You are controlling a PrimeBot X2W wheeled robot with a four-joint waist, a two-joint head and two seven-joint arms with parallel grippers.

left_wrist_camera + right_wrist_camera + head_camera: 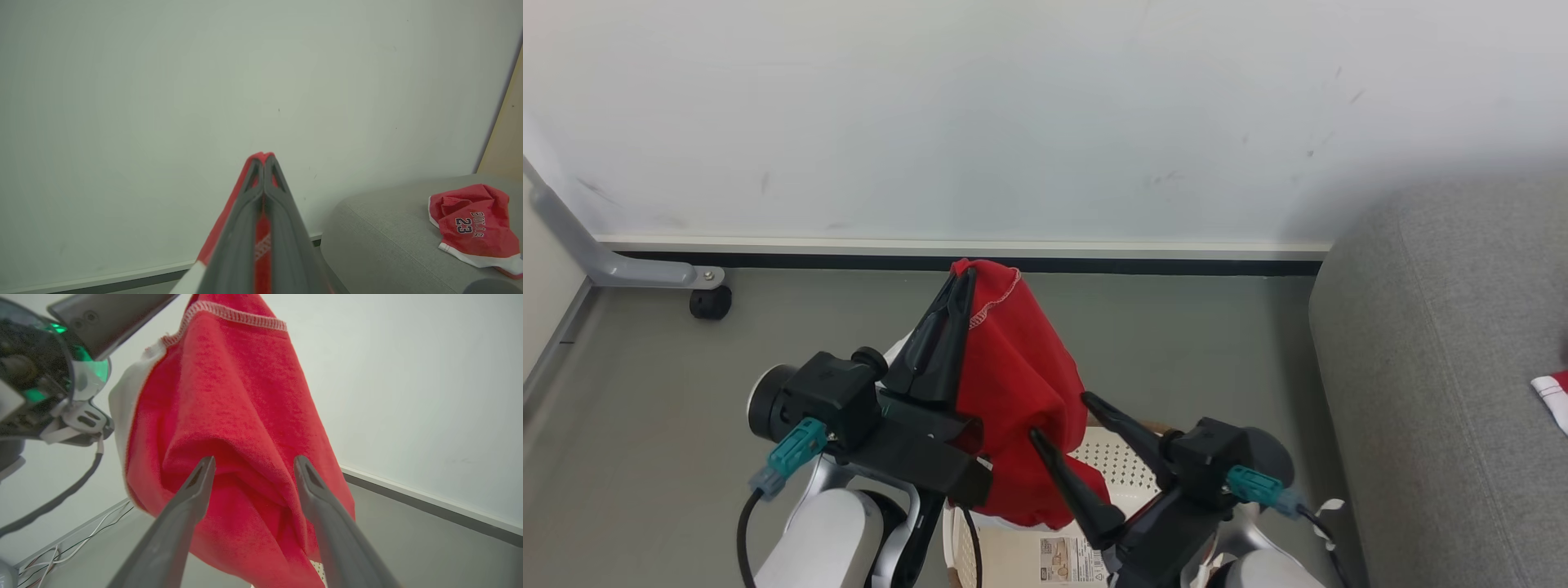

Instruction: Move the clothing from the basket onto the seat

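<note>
A red garment (1013, 384) of the clothing hangs from my left gripper (962, 278), which is shut on its stitched top edge. In the left wrist view the shut gripper (263, 157) pinches red fabric. My right gripper (1062, 416) stands open at the garment's lower folds. The right wrist view shows the gripper (253, 465) with a fold of the garment (229, 416) bulging between the spread fingers. The cream basket (1127, 474) sits on the floor below the garment. A second red garment (474, 228) with white trim and printed lettering lies on the grey seat (388, 237). The seat (1445, 367) is at my right.
A pale wall (1045, 122) with a dark baseboard runs across the back. A grey frame leg on a black caster (711, 302) stands at the far left. Loose cables (61, 555) lie on the floor by the wall. Grey floor (1217, 343) lies between basket and seat.
</note>
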